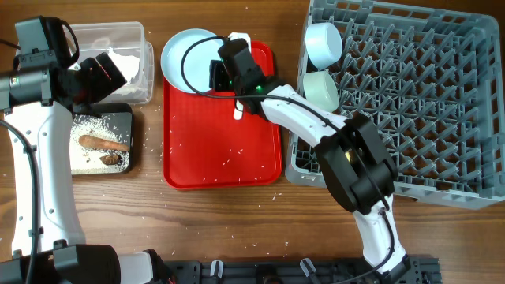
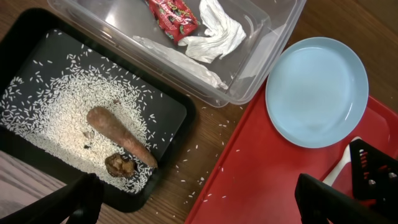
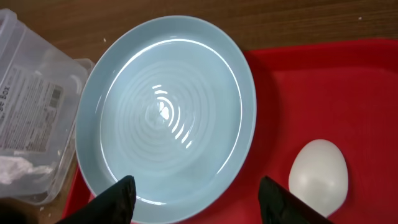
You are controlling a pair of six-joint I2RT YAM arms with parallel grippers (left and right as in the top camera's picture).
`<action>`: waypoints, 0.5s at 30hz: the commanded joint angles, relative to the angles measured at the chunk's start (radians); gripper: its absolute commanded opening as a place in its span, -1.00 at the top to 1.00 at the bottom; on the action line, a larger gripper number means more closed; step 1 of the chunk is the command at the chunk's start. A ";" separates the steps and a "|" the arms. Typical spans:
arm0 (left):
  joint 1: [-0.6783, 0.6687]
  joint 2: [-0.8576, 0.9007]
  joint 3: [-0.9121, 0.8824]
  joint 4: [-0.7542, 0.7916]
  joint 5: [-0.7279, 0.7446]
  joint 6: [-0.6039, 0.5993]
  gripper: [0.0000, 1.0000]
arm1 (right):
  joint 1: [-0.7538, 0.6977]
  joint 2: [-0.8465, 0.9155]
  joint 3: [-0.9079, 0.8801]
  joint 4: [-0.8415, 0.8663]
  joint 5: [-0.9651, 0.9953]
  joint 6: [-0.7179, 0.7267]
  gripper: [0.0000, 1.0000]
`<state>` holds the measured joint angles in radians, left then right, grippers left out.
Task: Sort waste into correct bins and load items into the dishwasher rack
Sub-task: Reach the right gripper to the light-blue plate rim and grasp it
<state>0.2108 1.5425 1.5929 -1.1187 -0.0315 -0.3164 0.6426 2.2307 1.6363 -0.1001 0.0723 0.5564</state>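
Note:
The pale blue plate [image 1: 188,49] [image 3: 165,112] lies on the red tray's far left corner. My right gripper [image 1: 216,76] [image 3: 199,202] hovers open over its near rim, empty. The white spoon [image 3: 318,174] [image 1: 238,110] lies just to the right of it. Two pale bowls [image 1: 323,41] [image 1: 321,88] stand in the grey dishwasher rack [image 1: 426,102]. The clear tub [image 2: 261,50] holds the red wrapper [image 2: 171,15] and tissue [image 2: 217,34]. In the black tray [image 2: 180,115] lie rice, a carrot [image 2: 121,137] and a brown lump [image 2: 119,166]. My left gripper [image 1: 109,75] [image 2: 205,208] is wide open above the two bins, empty.
The flat red tray [image 1: 221,150] [image 2: 261,168] sits mid-table between the bins and the rack, with stray rice grains on it and on the wood beside it. The right arm stretches across the rack's left edge and the tray.

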 commanded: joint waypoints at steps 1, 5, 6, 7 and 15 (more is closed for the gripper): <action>0.003 -0.005 0.016 0.002 -0.007 -0.005 -1.00 | -0.004 0.057 -0.003 0.029 0.019 0.054 -0.22; 0.003 -0.005 0.016 0.002 -0.007 -0.005 -1.00 | -0.005 0.099 -0.003 0.066 0.013 0.075 -0.14; 0.004 -0.005 0.016 0.002 -0.007 -0.006 -1.00 | -0.005 0.110 -0.002 0.083 0.014 0.077 -0.08; 0.003 -0.005 0.016 0.002 -0.007 -0.005 -1.00 | -0.005 0.117 -0.002 0.091 0.014 0.081 -0.05; 0.003 -0.005 0.016 0.002 -0.007 -0.005 -1.00 | -0.004 0.154 -0.002 0.002 0.006 0.151 0.42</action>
<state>0.2108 1.5425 1.5929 -1.1187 -0.0319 -0.3164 0.6426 2.3566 1.6363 -0.0399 0.0727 0.6632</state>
